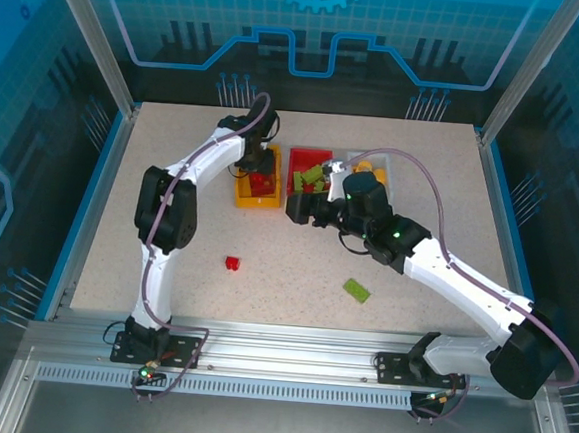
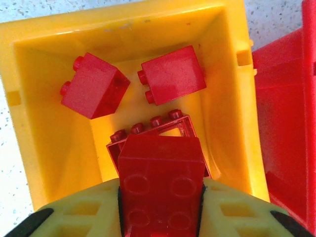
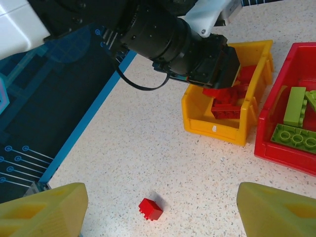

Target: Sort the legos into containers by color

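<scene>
The left fingers [image 2: 74, 215] flank a red brick [image 2: 160, 182], one close on each side. A thin dark seam runs along each side, so I cannot tell whether they pinch it. They hang over the yellow bin [image 2: 49, 148], where two red cubes [image 2: 94, 91] lie at the far end and a red frame piece [image 2: 148, 133] sits just under the flanked brick.

The right fingers [image 3: 44, 212] are spread wide with nothing between them, high over the bench [image 1: 123, 163]. A loose red brick [image 3: 150, 209] lies on the bench below them.

The red bin [image 1: 296, 162] stands just right of the yellow one and holds green bricks [image 3: 296, 106]. Right of that, the white bin [image 1: 354, 157] holds yellow pieces [image 1: 369, 168]. A green plate [image 1: 357, 290] lies alone on the near right of the bench.
</scene>
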`<state>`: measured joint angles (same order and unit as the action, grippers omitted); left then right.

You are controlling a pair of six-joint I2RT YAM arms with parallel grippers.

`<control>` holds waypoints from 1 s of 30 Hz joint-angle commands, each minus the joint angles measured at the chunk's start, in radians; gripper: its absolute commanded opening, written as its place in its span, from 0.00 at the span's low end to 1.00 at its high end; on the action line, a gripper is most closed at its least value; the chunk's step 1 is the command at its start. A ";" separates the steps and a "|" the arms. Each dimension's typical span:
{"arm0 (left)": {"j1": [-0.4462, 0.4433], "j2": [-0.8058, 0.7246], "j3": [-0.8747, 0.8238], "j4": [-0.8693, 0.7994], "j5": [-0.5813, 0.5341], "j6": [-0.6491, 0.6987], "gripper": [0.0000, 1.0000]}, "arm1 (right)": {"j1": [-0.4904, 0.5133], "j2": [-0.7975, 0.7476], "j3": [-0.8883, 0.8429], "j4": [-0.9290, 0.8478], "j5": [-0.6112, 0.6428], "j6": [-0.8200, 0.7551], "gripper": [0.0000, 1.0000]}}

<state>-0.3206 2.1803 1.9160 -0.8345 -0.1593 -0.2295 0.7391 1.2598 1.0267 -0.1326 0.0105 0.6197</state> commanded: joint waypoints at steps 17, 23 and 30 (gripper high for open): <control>-0.151 -0.632 -0.512 0.230 0.194 -0.163 0.60 | 0.053 -0.042 -0.179 -0.775 0.328 0.302 0.77; -0.341 -0.912 -0.840 0.391 0.212 -0.344 0.61 | 0.085 0.157 -0.158 -0.772 0.246 0.204 0.77; -0.529 -1.084 -1.034 0.470 0.137 -0.487 0.61 | 0.065 0.270 -0.158 -0.739 0.217 0.169 0.79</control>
<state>-0.8036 1.1538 0.9306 -0.4545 0.0154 -0.6090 0.8116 1.4994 0.8604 -0.8597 0.2573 0.8158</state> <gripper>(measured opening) 0.605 0.787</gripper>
